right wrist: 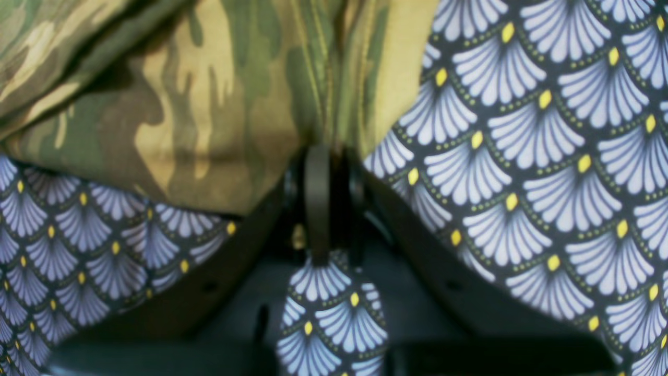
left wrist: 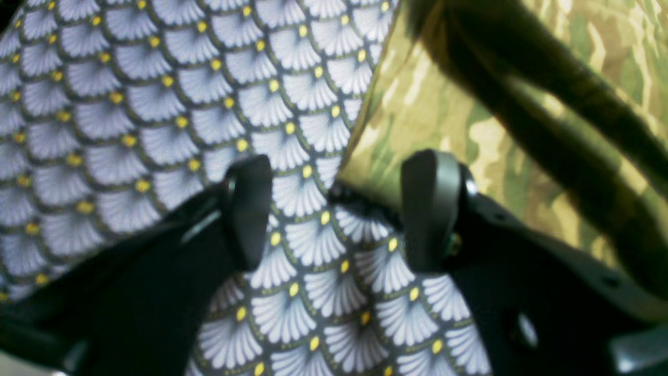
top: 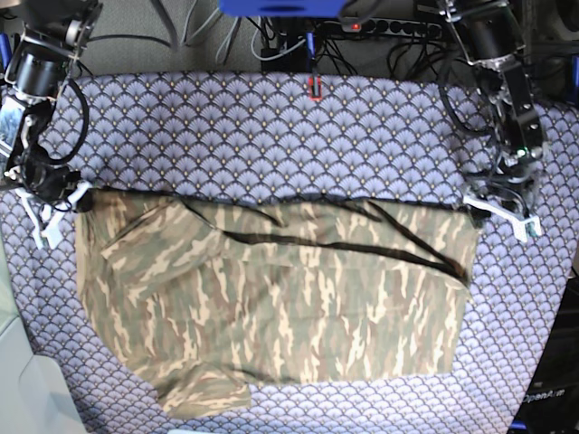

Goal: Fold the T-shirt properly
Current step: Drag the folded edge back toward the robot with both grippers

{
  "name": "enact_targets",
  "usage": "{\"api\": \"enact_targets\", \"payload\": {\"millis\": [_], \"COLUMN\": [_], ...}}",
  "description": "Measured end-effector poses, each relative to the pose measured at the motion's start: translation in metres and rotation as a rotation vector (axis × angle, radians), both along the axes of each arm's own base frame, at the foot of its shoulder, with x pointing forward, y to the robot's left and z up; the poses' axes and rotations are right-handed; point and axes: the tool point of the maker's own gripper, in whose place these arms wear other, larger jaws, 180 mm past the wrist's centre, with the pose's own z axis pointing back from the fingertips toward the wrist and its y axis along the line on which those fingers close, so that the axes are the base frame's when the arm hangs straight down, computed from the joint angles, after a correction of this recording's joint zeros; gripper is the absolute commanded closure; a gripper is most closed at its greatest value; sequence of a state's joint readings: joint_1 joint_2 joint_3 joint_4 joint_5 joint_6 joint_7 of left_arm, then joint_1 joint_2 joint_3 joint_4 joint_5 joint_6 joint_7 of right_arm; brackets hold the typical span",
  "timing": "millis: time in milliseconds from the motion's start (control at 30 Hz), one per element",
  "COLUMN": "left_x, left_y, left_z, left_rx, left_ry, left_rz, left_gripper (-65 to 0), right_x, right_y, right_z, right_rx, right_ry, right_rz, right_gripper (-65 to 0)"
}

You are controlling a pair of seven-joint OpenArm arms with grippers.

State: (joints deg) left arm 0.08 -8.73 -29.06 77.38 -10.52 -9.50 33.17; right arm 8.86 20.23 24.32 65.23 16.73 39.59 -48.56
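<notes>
The right gripper (right wrist: 318, 209) is pinched on the shirt (top: 271, 307) hem at its corner. The left gripper (left wrist: 339, 209) stands with jaws apart, hovering by the other corner above the table. The shirt lies spread across the middle. I judge the left should close squarely on the hem only, then both lift evenly.

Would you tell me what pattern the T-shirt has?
The T-shirt is camouflage in tan, olive and brown, clearest in the base view.
</notes>
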Motion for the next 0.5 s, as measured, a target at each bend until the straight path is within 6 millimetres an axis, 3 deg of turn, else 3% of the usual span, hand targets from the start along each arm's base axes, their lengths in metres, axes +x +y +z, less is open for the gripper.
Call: {"api": "enact_targets", "payload": {"millis": [133,500], "left_x": [0.0,0.011], "left_y": [0.0,-0.009], "left_z": [-0.015,-0.009], "left_rx": [-0.026,-0.039], "left_ry": [0.037,-0.013], "left_rz": [0.011,0.016], "left_gripper": [-38.5,-38.4], "right_x": [0.0,-0.001], "right_y": [0.0,0.001], "right_z": [0.0,-0.001], "right_rx": [0.001,0.003], "right_ry": [-0.002,-0.007], "right_rz": [0.0,-0.001], "right_gripper": [0.0,0.0]}}
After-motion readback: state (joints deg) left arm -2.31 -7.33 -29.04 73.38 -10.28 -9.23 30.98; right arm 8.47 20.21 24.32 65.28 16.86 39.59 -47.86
